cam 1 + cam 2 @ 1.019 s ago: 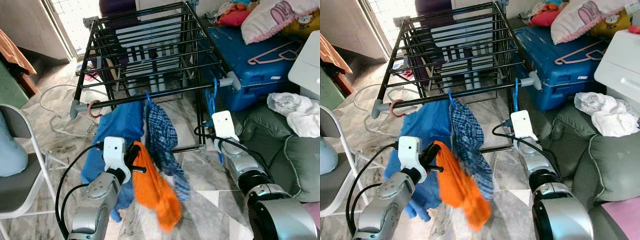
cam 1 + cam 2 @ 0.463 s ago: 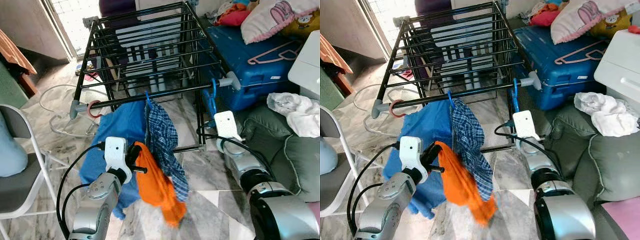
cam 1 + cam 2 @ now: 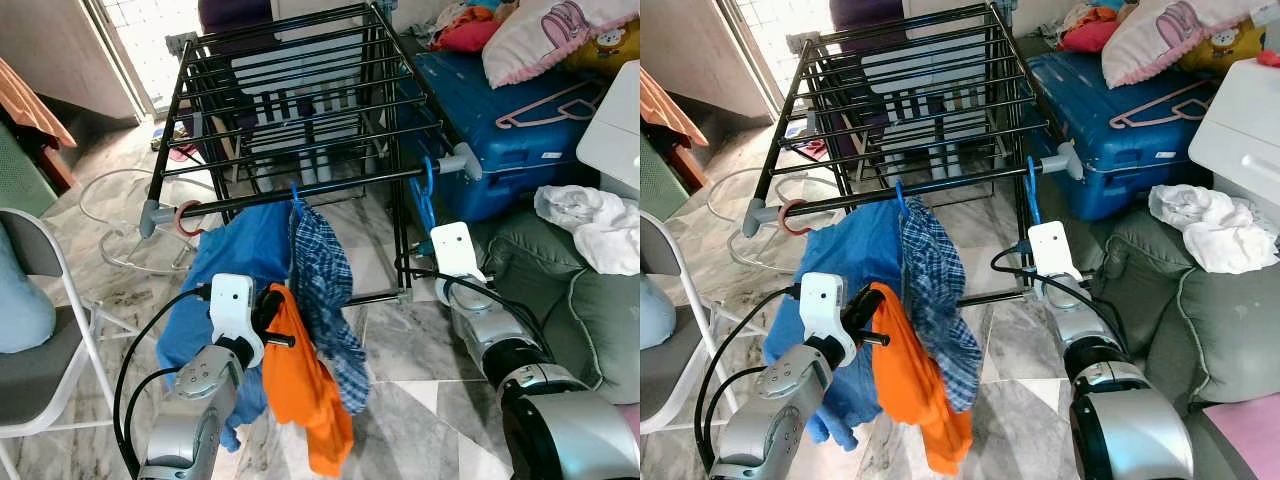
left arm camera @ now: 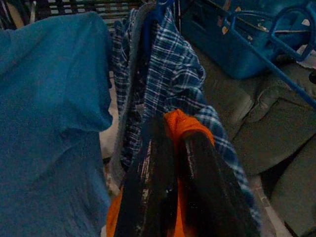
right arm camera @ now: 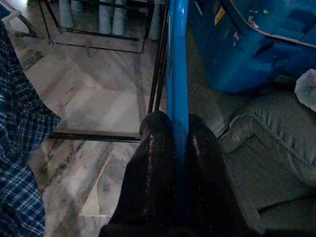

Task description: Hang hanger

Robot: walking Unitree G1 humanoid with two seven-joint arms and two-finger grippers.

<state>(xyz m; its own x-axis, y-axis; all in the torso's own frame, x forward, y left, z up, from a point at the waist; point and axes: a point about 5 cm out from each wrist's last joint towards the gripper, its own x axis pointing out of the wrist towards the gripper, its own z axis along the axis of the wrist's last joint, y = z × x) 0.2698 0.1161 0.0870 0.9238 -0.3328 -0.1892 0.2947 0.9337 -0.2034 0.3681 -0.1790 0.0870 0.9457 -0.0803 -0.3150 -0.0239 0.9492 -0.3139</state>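
Plainly the right gripper [image 5: 178, 143] is pinched shut on the blue hanger [image 3: 424, 200], the bar of it running straight out between the two black fingers [image 5: 157, 163] and away from the wrist. Seen from the head, that hanger rises from the gripper toward the rack [image 3: 290, 110], and its hook sits over the front rail [image 3: 300, 195] near the rail's right end, close to the grey end cap [image 3: 462, 160]. So the hanger's long axis stands nearly upright, the hook above and the gripper below, just in front of the rack. Whether the hook bears its own weight on the rail I cannot tell.

The left gripper [image 3: 268, 312] is closed on the orange cloth [image 3: 305, 390], which hangs down from the fingers [image 4: 153, 168] in a long fold. Just beyond it on the rail hang the plaid shirt [image 3: 325, 280] and the blue shirt [image 3: 245, 250], side by side and touching. The orange cloth lies against the plaid shirt's lower part.

The right arm is the nearer to the hanger and already has it. In my judgement the coming move turns on the hook's seat on the rail: if it is seated, the fingers need only let go downward and draw back. Beyond the rack, to the right, lies the suitcase [image 3: 510, 120].
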